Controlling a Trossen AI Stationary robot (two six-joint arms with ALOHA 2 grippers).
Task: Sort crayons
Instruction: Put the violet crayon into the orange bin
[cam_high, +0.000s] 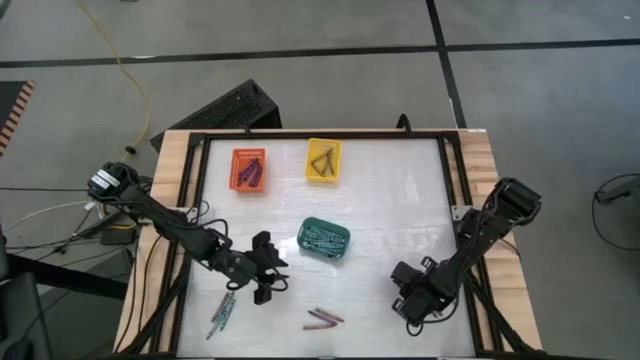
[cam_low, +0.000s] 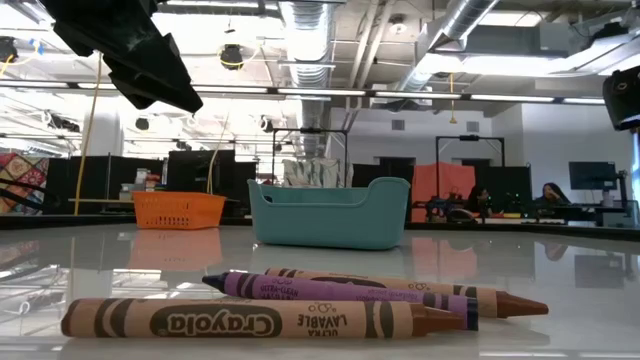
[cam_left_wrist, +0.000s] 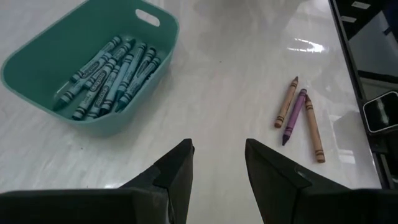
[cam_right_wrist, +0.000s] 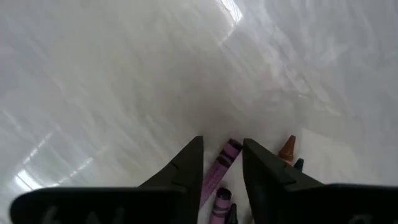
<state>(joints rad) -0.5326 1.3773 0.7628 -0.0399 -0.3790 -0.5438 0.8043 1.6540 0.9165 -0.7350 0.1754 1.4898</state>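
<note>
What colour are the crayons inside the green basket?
Teal blue crayons, seen best in the left wrist view.

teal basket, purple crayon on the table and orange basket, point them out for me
teal basket (cam_left_wrist: 37, 87), left wrist view, on its near wall.
purple crayon (cam_left_wrist: 294, 115), left wrist view, middle of its wrapper.
orange basket (cam_high: 249, 187), high view, on its near rim.

This is a robotics lab or open workshop floor. The low view shows an industrial ceiling with bare silver ducts (cam_low: 310, 25) and pipes, long strip lights (cam_low: 330, 93), dark partitions and a monitor (cam_low: 592, 175), with a seated person (cam_low: 553, 195) at a bench far back. From above, the wood-edged white table (cam_high: 400, 200) stands on grey concrete marked with black lines, a yellow cable (cam_high: 128, 80) trailing across.
</note>
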